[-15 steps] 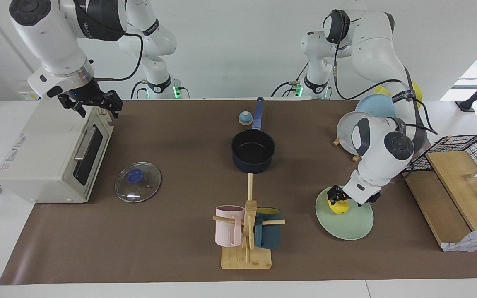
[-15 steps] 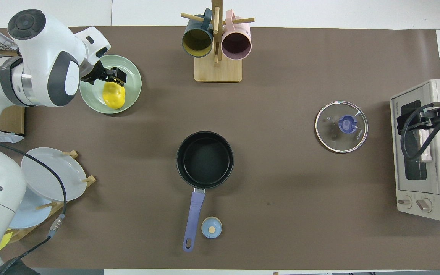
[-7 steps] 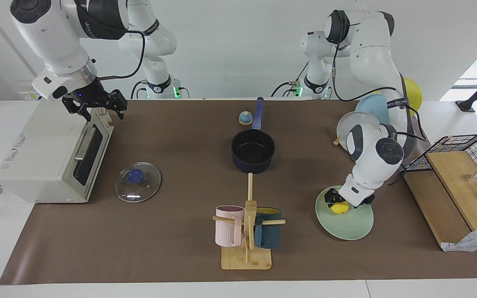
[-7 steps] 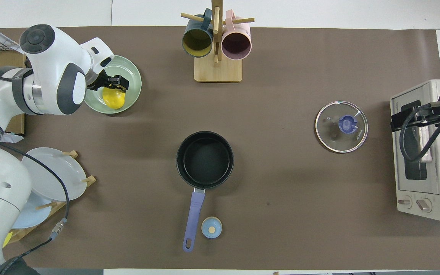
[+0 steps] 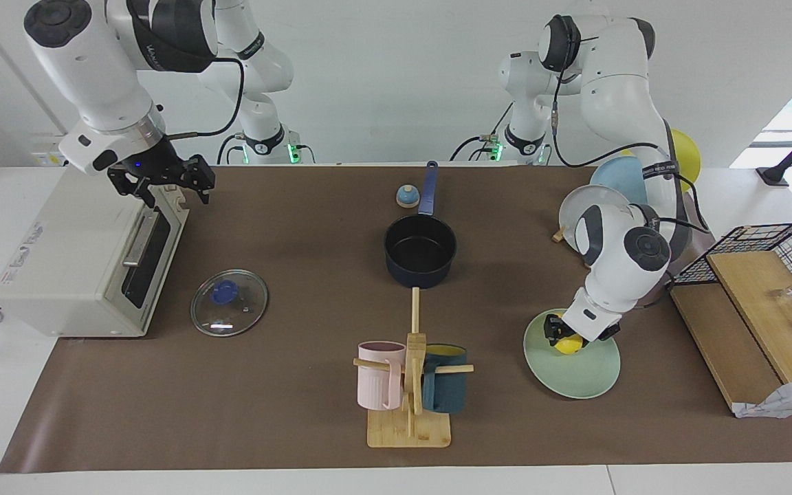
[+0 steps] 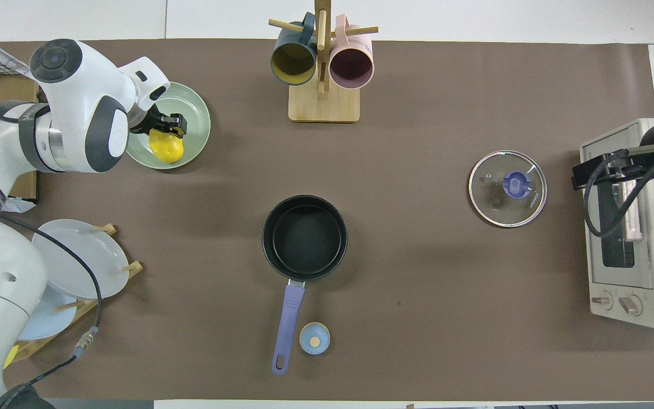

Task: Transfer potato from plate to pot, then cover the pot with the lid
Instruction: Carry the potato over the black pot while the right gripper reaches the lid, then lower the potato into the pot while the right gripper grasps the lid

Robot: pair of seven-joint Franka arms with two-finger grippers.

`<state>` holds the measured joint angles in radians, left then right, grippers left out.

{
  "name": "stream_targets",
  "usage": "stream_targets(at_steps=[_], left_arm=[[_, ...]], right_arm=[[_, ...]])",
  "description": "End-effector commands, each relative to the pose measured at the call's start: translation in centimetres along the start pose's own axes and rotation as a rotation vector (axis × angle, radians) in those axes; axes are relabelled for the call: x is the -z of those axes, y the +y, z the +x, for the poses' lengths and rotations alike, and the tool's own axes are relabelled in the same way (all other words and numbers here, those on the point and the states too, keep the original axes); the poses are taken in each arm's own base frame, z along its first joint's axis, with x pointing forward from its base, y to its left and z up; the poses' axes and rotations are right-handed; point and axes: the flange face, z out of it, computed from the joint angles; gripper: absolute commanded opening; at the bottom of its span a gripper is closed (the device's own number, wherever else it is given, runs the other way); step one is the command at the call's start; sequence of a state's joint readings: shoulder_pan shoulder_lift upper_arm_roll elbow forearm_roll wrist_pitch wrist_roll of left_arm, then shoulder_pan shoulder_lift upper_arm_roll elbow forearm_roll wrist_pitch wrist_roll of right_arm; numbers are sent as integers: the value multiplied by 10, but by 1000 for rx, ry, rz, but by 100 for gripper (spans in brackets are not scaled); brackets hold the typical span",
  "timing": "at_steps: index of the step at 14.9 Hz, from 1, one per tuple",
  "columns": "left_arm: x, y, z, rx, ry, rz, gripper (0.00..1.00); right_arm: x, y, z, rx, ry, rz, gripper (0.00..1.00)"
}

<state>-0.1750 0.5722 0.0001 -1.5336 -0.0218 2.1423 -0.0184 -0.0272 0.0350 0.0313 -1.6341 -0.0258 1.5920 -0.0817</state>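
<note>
Grasp of the potato, first step of the transfer. The left gripper (image 5: 555, 335) was down on the mint-green plate (image 5: 578, 378) at the left arm's end of the table, its jaws closed on the yellow potato (image 6: 166, 146). In the overhead view the black fingers (image 6: 172, 121) sat at the potato's twelve-o'clock end, so the hold appeared to lie on one end of the toy, not across its middle; most of its body showed at six o'clock from the fingertips. Whether the potato had left the plate could not be told.

A glossy, lumpy oval held off-centre will likely swing or slip, so the lift should be straight up and slow, clearing the plate rim before any sideways travel. The navy saucepan (image 6: 304, 237) stood open and empty mid-table, at about four o'clock from the plate in the overhead view, handle (image 6: 285, 324) toward the robots; release should come low over its mouth.

The right gripper (image 5: 166, 180), jaws wide and empty, waited over the toaster oven (image 5: 86, 261). The glass lid (image 5: 229, 302) lay flat on the brown mat (image 5: 286, 412), just in front of the oven door.
</note>
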Motion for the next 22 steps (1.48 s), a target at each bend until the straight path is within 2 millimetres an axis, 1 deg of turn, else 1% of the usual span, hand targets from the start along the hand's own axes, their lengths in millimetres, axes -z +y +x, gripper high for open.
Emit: stream_targets(at_steps=[1,2,4,5,6,7,8,9,10,12,13,14,15,16,18,19,22], left_arm=[[51,4,1,42,-8,-2,0],[78,7,0,70,-6,-36,0],[135,20,-13,150,-7,-84,0],[162,40,-24,183,-4,-88,0],[186,64,-39,205,-16,-91,0],[203,87,-52,232,-31,-90,0],[214,111,-68,245,-47,-87,0],[209,143,-86,241,-64,-82,0],[204,170,-103,246,-79,-76,0],[184,207,-132,208,-48,-89,0],[165,219,-150,190,-38,-92,0],[148,231,-164,165,-37,-91,0],[131,244,-175,146,-39,-89,0],[114,253,-183,140,-50,-82,0],[86,266,-199,122,-39,-85,0],[76,269,-204,114,-32,-87,0],[55,285,-213,88,-44,-77,0]], right_arm=[[-27,-8,21,22,11,13,100],[-35,-14,28,33,14,13,100],[-59,-16,38,38,11,14,100],[-78,-16,42,45,13,14,100],[-99,-17,42,48,24,14,100],[-124,-18,42,75,32,13,100],[-141,-18,41,106,53,11,100],[-156,-19,38,114,70,9,100],[-170,-20,36,118,79,8,100],[-197,-19,42,121,75,8,100],[-206,-19,44,149,76,4,100],[-220,-14,48,184,64,4,100],[-227,-9,50,200,63,5,100],[-232,-9,53,206,73,4,100],[-238,-9,55,207,74,5,100],[-241,-9,54,210,66,7,100],[-242,-9,54,217,65,7,100]])
